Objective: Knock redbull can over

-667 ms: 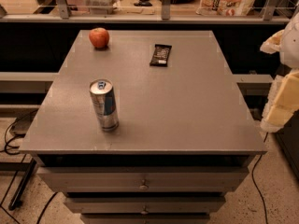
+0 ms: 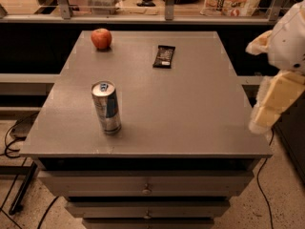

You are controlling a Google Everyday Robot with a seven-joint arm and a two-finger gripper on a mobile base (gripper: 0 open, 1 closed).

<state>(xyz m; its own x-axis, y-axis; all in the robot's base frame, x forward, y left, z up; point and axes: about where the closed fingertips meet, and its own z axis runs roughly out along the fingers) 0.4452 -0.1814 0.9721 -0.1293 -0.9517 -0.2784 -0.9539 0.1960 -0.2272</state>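
The redbull can (image 2: 106,107) stands upright on the front left part of the grey table (image 2: 190,104). It is slim and silver with blue panels and a pull-tab top. My gripper (image 2: 267,109) hangs at the right edge of the view, off the table's right side, pale and blurred, far from the can and touching nothing.
A red apple (image 2: 101,38) sits at the table's far left corner. A dark snack bar (image 2: 164,56) lies at the back middle. Drawers (image 2: 145,187) are under the tabletop. Cables (image 2: 12,137) lie on the floor at left. A railing and shelf run behind the table.
The gripper has shifted slightly left along the table's right side. The can, apple and snack bar have not moved.
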